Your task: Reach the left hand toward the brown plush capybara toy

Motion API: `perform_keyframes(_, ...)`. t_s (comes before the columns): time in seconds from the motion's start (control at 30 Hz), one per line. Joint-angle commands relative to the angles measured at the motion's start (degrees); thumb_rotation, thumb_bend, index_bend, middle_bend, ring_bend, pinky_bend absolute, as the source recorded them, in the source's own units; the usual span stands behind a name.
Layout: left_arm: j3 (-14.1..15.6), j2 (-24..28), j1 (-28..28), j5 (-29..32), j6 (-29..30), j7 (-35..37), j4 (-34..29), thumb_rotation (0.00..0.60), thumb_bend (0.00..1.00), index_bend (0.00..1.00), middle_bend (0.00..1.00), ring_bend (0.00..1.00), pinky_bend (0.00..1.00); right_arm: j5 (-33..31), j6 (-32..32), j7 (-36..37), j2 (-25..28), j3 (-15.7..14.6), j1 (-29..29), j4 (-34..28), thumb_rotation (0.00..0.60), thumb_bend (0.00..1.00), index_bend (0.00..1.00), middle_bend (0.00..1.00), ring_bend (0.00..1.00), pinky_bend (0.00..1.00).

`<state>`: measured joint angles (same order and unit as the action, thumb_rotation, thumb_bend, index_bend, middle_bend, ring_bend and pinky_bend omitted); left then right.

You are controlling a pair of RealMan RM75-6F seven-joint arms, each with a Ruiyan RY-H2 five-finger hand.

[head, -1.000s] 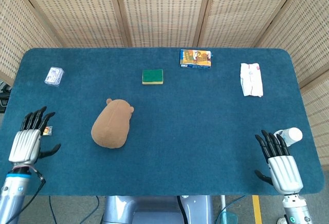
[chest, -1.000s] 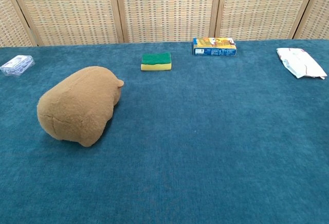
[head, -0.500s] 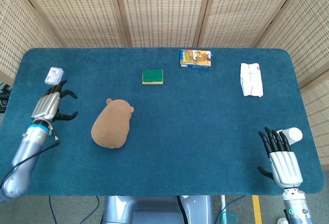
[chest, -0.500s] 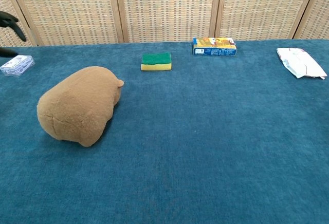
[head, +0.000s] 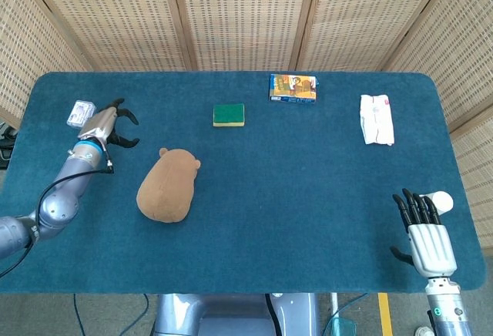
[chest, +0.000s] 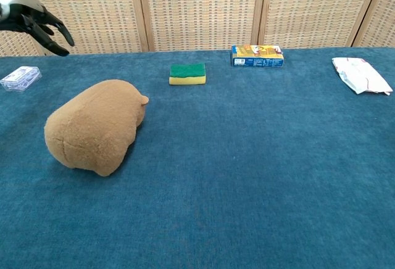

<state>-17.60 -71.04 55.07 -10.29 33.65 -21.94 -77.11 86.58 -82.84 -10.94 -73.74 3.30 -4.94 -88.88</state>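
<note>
The brown plush capybara lies on the blue table, left of centre; in the chest view the capybara fills the left foreground. My left hand hovers up and to the left of the toy, apart from it, fingers spread and holding nothing. In the chest view the left hand shows at the top left corner, well above the toy. My right hand stays near the table's front right edge, fingers apart and empty.
A small clear packet lies just left of my left hand. A green and yellow sponge, a blue box and a white pouch sit along the back. A white bottle lies by my right hand.
My left hand has moved away from the front left edge and swung forward and rightward, closer to the capybara. The right hand has moved slightly away from the front edge.
</note>
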Motion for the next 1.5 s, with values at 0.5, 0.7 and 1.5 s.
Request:
perform_keyframes(0.5, 9.04, -9.96, 7.96, 8.61, -6.63, 0.68, 13.11, 0.6, 0.34, 0.43, 0.0, 0.0, 0.0, -0.68, -0.44, 1.6, -0.33, 0.5, -0.23, 1.41, 0.6, 0.09, 0.02, 0.0, 0.0, 0.0)
perform_keyframes(0.7, 9.96, -11.29, 8.85, 8.48, -8.38, 2.67, 14.43, 0.6, 0.34, 0.43, 0.0, 0.0, 0.0, -0.89, -0.43, 1.81, -0.32, 0.52, -0.32, 1.52, 0.6, 0.09, 0.02, 0.0, 0.0, 0.0)
perform_keyframes(1.5, 12.03, -9.93, 9.22, 2.41, -9.76, 11.04, 12.07, 0.6, 0.44, 0.5, 0.0, 0.0, 0.0, -0.19, -0.92, 1.55, -0.29, -0.09, -0.39, 0.72, 0.6, 0.09, 0.02, 0.0, 0.0, 0.0)
